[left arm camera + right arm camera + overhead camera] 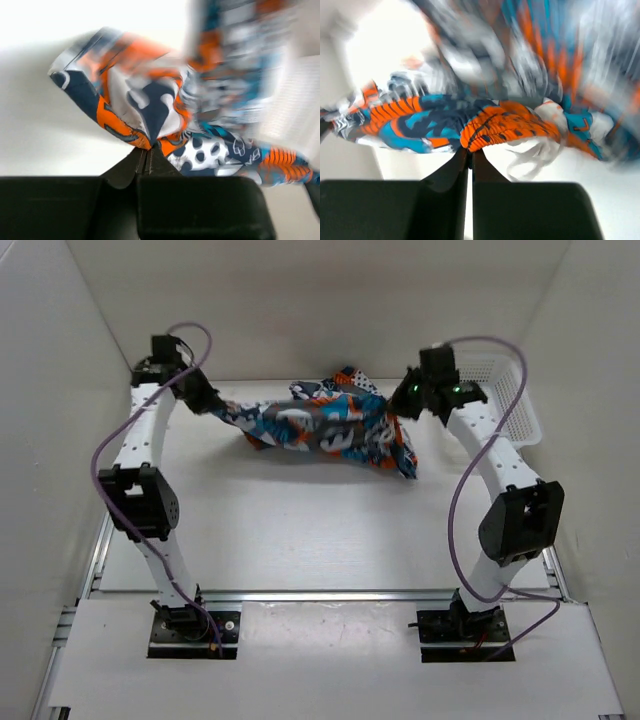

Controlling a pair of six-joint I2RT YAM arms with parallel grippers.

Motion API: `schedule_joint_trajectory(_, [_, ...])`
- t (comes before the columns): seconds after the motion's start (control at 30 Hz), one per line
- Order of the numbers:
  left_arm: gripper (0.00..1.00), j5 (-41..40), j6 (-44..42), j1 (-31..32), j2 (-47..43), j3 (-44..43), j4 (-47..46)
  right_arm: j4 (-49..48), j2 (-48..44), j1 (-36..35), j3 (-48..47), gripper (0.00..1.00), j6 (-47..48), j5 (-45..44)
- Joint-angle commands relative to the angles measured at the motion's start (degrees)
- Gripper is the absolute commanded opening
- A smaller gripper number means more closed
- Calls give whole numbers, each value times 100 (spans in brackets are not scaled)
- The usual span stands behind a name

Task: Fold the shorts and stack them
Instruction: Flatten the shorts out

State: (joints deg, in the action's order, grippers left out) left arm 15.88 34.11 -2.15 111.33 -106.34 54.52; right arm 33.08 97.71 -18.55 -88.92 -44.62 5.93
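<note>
The shorts [325,427], printed in teal, orange, navy, grey and white, hang stretched between my two grippers above the far middle of the table. My left gripper [207,403] is shut on their left end; in the left wrist view the closed tips [148,150] pinch orange and navy cloth [145,107]. My right gripper [405,402] is shut on their right end; in the right wrist view the tips [469,150] pinch the orange elastic waistband [505,127], with a white drawstring [540,155] dangling beside it. The cloth is motion-blurred in both wrist views.
A white plastic mesh basket [515,400] stands at the far right, just behind my right arm. White walls enclose the table at left, right and back. The arm bases sit on the rail at the near edge.
</note>
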Motion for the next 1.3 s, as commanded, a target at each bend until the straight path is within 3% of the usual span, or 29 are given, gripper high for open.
schedule_joint_trajectory(0.0, [10, 415, -36, -302, -541, -1474, 786, 935, -94, 255, -1959, 1, 1155, -102])
schedule_joint_trajectory(0.1, [10, 583, -89, -356, -961, -2022, 841, 937, -601, 334, -2104, 1, 1490, 13])
schedule_joint_trajectory(0.17, [10, 583, -264, -356, -1314, -1418, 841, 806, -980, 334, -1631, 1, 1561, 13])
schedule_joint_trajectory(0.2, [10, 583, -325, -356, -1524, -1050, 789, 683, -1417, 334, -915, 1, 1614, 13])
schedule_joint_trajectory(0.23, [10, 496, -326, -304, -1996, -585, 710, 595, -1665, 334, -464, 1, 1614, -39])
schedule_joint_trajectory(0.3, [10, 346, -326, -225, -2561, 1206, 263, 419, -2403, 264, 538, 1, 1676, -241])
schedule_joint_trajectory(0.33, [10, 276, -326, -224, -2825, 1830, 87, 358, -2615, 185, 1500, 1, 1615, -311])
schedule_joint_trajectory(0.37, [10, 197, -221, -59, -3253, 2985, -72, 270, -2765, 115, 1936, 1, 1614, -312])
schedule_joint_trajectory(0.4, [35, 109, -220, -57, -3371, 3484, -343, 269, -2958, 114, 2593, 14, 1536, -547])
schedule_joint_trajectory(0.43, [50, 108, -220, 4, -3372, 3863, -407, 269, -2960, 167, 2800, 32, 1474, -663])
schedule_joint_trajectory(0.47, [59, 108, -273, 4, -3207, 4189, -407, 217, -2881, 237, 2923, 55, 1474, -733])
schedule_joint_trajectory(0.5, [62, 108, -343, 4, -3075, 4192, -407, 216, -2767, 429, 2925, 85, 1474, -734])
schedule_joint_trajectory(0.53, [68, 108, -343, 4, -2960, 4140, -407, 347, -2644, 535, 2742, 89, 1474, -656])
schedule_joint_trajectory(0.6, [75, 47, -483, 4, -2889, 3721, -259, 646, -2266, 772, 2347, 89, 1474, -550])
schedule_joint_trajectory(0.7, [80, -312, -536, 4, -3133, 3271, -4, 866, -2335, 774, 2028, 74, 1474, -489])
schedule_joint_trajectory(0.73, [77, -400, -537, 4, -3196, 3269, -3, 867, -2423, 774, 2107, 50, 1474, -488])
schedule_joint_trajectory(0.77, [72, -462, -537, 4, -3257, 3269, 67, 867, -2632, 774, 2334, 37, 1413, -488])
schedule_joint_trajectory(0.8, [55, -463, -537, 4, -3371, 3469, 67, 867, -2748, 774, 2492, 27, 1360, -488])
schedule_joint_trajectory(0.83, [47, -463, -537, 4, -3424, 3602, 67, 867, -2862, 774, 2677, 13, 1307, -401])
schedule_joint_trajectory(0.93, [24, -236, -414, 4, -3608, 4303, 67, 867, -3363, 774, 3538, 2, 1026, -102])
schedule_joint_trajectory(1.03, [23, -94, -291, 4, -4004, 5146, -143, 867, -3899, 774, 4408, 1, 727, 231])
schedule_joint_trajectory(1.13, [69, 99, -2, 153, -4346, 5728, -266, 814, -4434, 774, 5068, 3, 402, 513])
schedule_joint_trajectory(1.2, [97, 179, 166, 206, -4400, 5914, -319, 727, -4576, 774, 5427, 11, 244, 724])
schedule_joint_trajectory(1.27, [99, 231, 332, 259, -4400, 6124, -468, 586, -4708, 774, 5570, 27, 42, 778])
